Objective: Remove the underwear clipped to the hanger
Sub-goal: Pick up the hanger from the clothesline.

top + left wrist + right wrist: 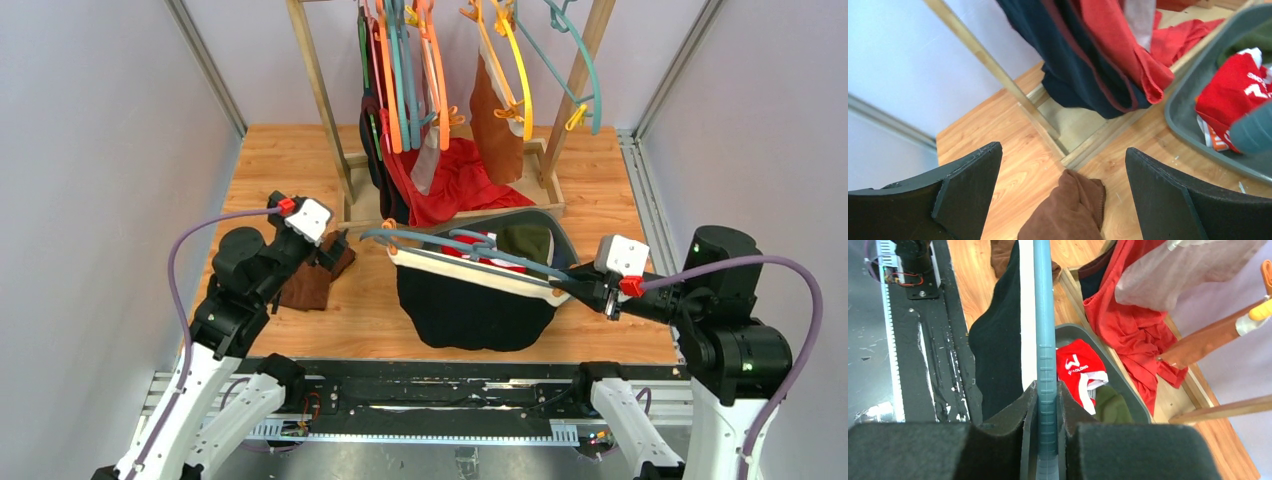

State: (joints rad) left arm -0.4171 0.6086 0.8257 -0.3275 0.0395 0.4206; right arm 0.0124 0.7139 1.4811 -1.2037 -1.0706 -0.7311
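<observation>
From above, your right gripper [575, 285] is clamped on the teal hanger [450, 245], toward the right side of the table. The black underwear [470, 305] hangs clipped to that hanger by its white waistband and drapes toward the front edge. Your left gripper [338, 243] sits toward the left edge with its jaws apart, above a brown cloth [310, 285].

In the left wrist view, the fingers [963, 185] stand wide apart and hold nothing, with the brown cloth low between them. A red brief [1233, 95] lies in the grey tray [1188, 100].

In the right wrist view, both pads [1070, 412] squeeze the hanger's bar. The black underwear is just left of the bar, and the red brief sits in the tray to its right.
</observation>
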